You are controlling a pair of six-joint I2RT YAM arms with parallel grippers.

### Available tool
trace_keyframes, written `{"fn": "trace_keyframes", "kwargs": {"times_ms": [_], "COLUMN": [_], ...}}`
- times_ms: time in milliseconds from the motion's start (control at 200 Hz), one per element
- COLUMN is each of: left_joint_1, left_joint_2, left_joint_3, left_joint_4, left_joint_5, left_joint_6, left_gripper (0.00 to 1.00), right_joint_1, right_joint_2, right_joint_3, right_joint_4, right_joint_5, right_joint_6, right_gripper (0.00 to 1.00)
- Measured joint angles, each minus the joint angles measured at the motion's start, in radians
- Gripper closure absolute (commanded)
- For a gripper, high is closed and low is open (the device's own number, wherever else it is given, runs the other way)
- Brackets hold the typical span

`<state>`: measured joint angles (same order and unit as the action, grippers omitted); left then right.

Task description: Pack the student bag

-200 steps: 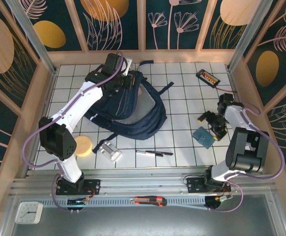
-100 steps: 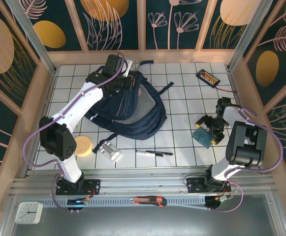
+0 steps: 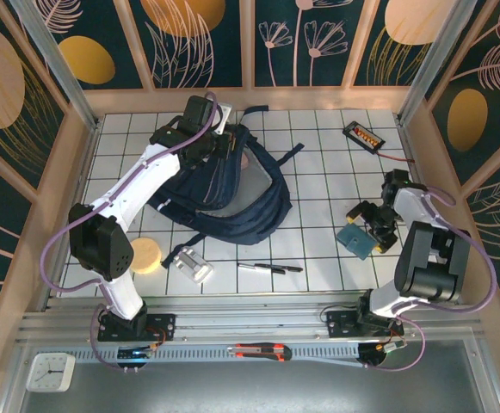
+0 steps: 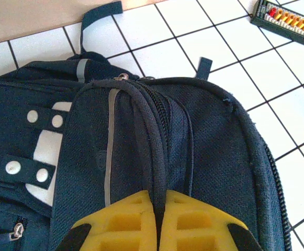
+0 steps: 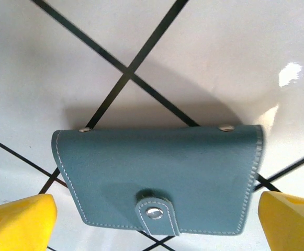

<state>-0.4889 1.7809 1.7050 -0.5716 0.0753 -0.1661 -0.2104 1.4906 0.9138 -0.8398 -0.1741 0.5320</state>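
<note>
Student bag (image 3: 251,212), pens (image 3: 271,268) near it, blue wallet (image 3: 354,238) well apart

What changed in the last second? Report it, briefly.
The right pincer shifted toward the table's near edge, over the small blue-grey leather snap wallet. Its open jaws now straddle the wallet without gripping it. The wallet stayed put, as did the left pincer, shut on the top seam of the navy fabric backpack.

The dark navy student bag (image 3: 250,211) lies slumped left of centre, straps (image 3: 289,155) trailing outward.
</note>
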Motion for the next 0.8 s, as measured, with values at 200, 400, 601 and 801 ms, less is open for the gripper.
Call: {"fn": "trace_keyframes", "kwargs": {"times_ms": [200, 400, 601, 801], "left_joint_1": [0.0, 0.0, 0.0, 0.0], "left_joint_2": [0.0, 0.0, 0.0, -0.006], "left_joint_3": [0.0, 0.0, -0.003, -0.015], "left_joint_4": [0.0, 0.0, 0.0, 0.002], "left_joint_5": [0.003, 0.003, 0.003, 0.007], "left_joint_6": [0.005, 0.008, 0.01, 0.01], "left_gripper": [1.0, 1.0, 1.0, 1.0], "right_joint_1": [-0.03, -0.031, 0.008, 0.195], "right_joint_2": [-0.051, -0.053, -0.076, -0.021], "right_joint_3": [-0.073, -0.185, -0.19, -0.114], "right_joint_4": [0.014, 0.095, 0.158, 0.271], "right_joint_5": [-0.018, -0.065, -0.1, -0.147], "right_joint_6": [0.006, 0.032, 0.077, 0.13], "right_gripper": [0.01, 0.01, 0.01, 0.13]}}
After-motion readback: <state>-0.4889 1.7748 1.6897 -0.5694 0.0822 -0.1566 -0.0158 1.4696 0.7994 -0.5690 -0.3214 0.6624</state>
